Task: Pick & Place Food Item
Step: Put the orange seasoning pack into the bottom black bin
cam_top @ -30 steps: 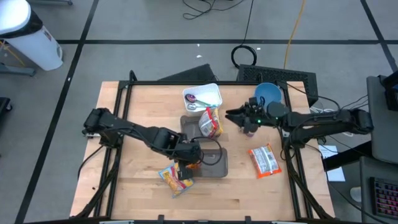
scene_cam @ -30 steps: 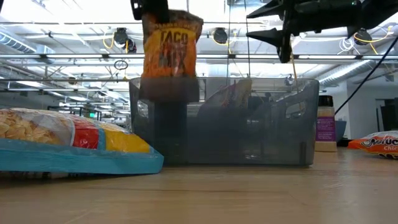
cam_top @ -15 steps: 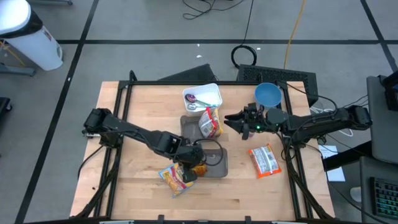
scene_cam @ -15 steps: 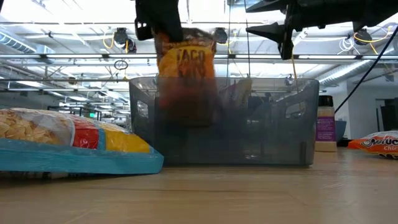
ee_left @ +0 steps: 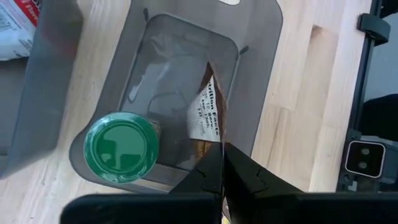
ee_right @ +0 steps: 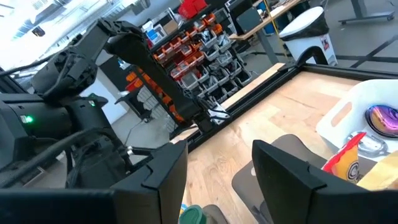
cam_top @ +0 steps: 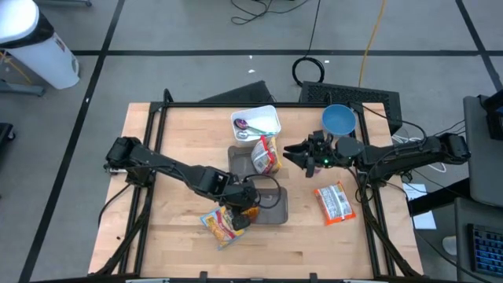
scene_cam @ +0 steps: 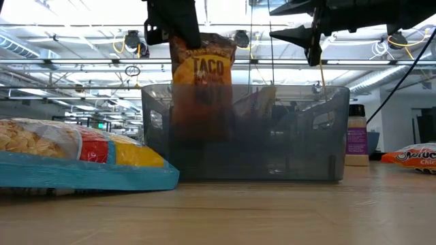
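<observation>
Lowered partly into the grey bin (scene_cam: 245, 133) since a second ago, the taco packet (scene_cam: 202, 68) hangs pinched in the left hand (scene_cam: 172, 24); release looks near. Right hand (cam_top: 292, 149) waits half-open.

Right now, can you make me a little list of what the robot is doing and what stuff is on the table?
left gripper: shut on the taco mix packet, holding it partly down inside the grey bin
right gripper: open, empty, above the table beside the bin
also in the bin: green-lidded jar
chips bag: lying flat on the table
orange snack bag: flat on the table
blue bowl: at the table's far edge
</observation>
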